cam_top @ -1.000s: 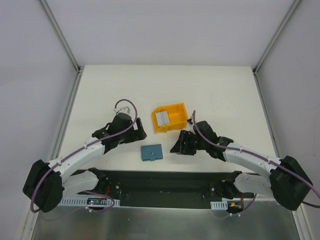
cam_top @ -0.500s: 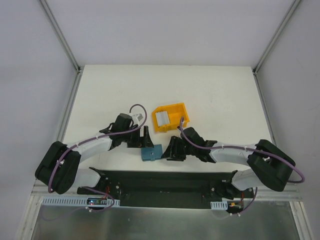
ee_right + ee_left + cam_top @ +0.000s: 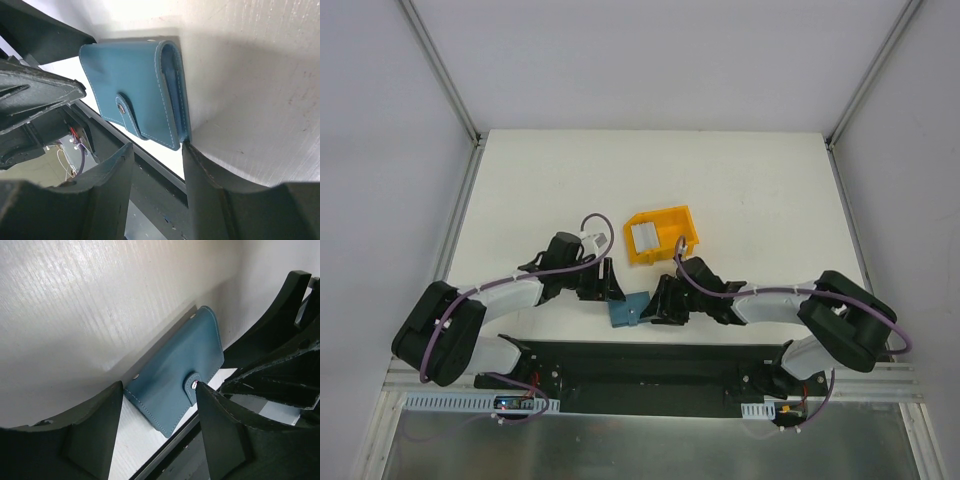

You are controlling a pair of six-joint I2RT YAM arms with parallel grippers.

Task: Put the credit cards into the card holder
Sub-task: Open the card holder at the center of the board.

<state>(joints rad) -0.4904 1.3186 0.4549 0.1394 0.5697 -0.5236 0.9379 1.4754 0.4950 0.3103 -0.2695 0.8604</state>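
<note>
The white counter [image 3: 740, 180] carries everything, and both arms bend inward low over its near edge. The yellow plastic bin [image 3: 670, 215] stands behind them, near the middle, with the pale credit cards [image 3: 643, 237] stacked inside against its left wall. The teal-blue card holder [image 3: 625, 312] lies closed, snap tab fastened, at the counter's near edge in front of the bin, between the two end effectors.

The left end effector [image 3: 157, 387] has its fingers spread either side of the holder's near corner. One tip is at the stitched edge and the other at the snap tab; whether they press on it cannot be told. The right end effector [image 3: 156, 146] also has its fingers apart. One finger touches the corner of the holder's open side, and the other stands clear of the holder over bare counter.
</note>
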